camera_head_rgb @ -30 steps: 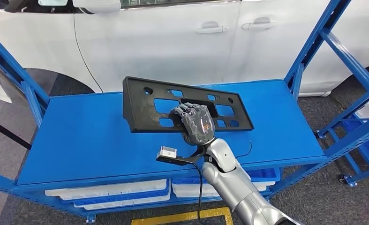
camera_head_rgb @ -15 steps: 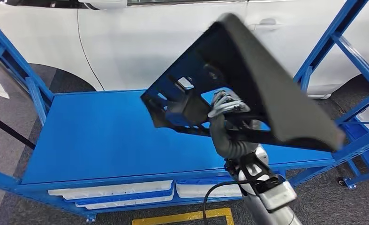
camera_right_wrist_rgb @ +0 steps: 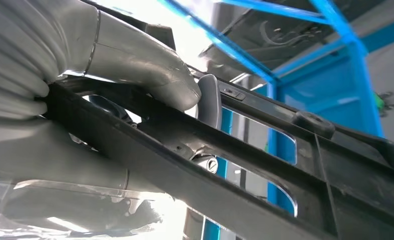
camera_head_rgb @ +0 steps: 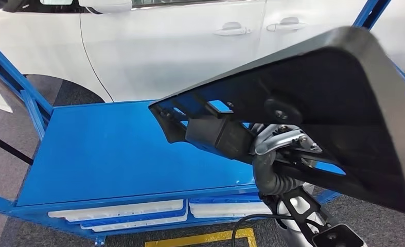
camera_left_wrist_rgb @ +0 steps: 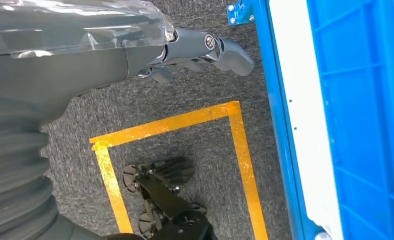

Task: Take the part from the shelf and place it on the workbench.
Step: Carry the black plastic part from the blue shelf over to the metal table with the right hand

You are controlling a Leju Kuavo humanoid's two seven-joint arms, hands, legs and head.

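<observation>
The flat blue metal shelf (camera_head_rgb: pixel 118 149) lies below and left of the right hand (camera_head_rgb: pixel 277 141), whose fingers are clamped on the black perforated plastic part (camera_head_rgb: pixel 339 98), held aloft. Carrying to the desk is judged next. The left hand (camera_left_wrist_rgb: pixel 205 47) hangs with nothing held, fingers loosely curled.

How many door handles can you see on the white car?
2. One white door handle sits on the white car near the top middle; the other white door handle is just beside it. More may be hidden.
</observation>
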